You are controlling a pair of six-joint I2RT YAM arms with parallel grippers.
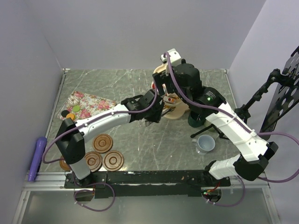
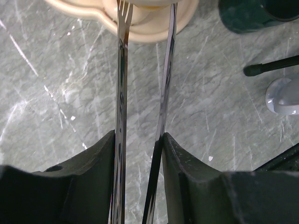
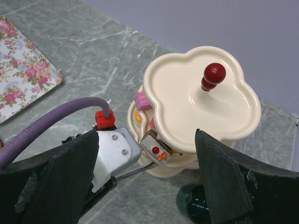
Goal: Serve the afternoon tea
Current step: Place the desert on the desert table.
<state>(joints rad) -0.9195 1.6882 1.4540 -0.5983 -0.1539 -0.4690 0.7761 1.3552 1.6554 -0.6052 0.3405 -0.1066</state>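
Three scalloped cream tiers form the stand (image 3: 177,88), a cake (image 3: 155,149) perhaps on its middle one, before my left pincer (image 2: 138,137) clamping tongs (image 2: 122,70), my right pincer (image 3: 145,135) gaping.

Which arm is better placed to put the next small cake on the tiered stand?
Left, I'd judge. The left arm's fingers grip the thin metal tongs, tips at the cream three-tier scalloped stand. The right arm's fingers hang open and empty above the stand.

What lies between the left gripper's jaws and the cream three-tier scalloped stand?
The thin metal tongs, held in the left gripper, span it above bare grey marble table, tips at the cream stand; left wrist view.
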